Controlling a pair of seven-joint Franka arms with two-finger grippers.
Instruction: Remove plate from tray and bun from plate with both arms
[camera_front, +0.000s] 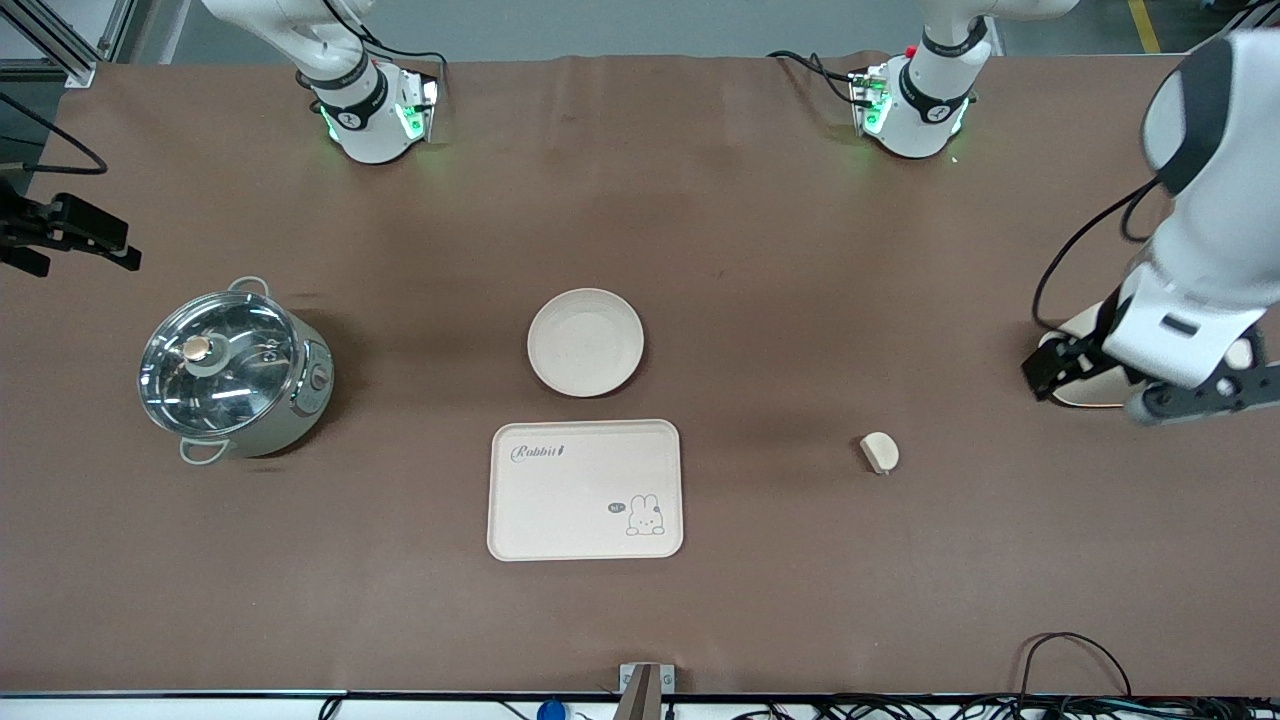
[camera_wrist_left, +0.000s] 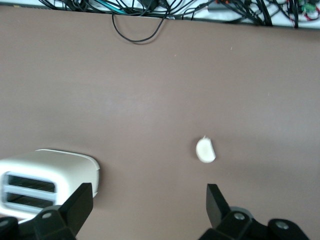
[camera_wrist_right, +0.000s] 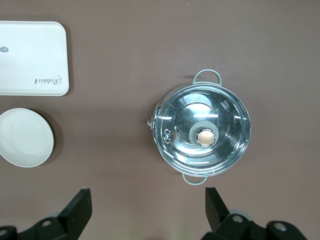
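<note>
The surface (camera_front: 800, 300) is a flat matte brown, and on it the plate (camera_front: 585, 342) and the bun (camera_front: 879, 452) are both plain pale cream. The tray (camera_front: 585, 490) is the same cream but carries a dark "Rabbit" script and a little line-drawn rabbit. The pot (camera_front: 235, 375) is pale grey-green under a shiny glass lid with a tan knob, the toaster (camera_wrist_left: 47, 182) is white, and the arms (camera_front: 1195, 290) are white with black bands.
</note>
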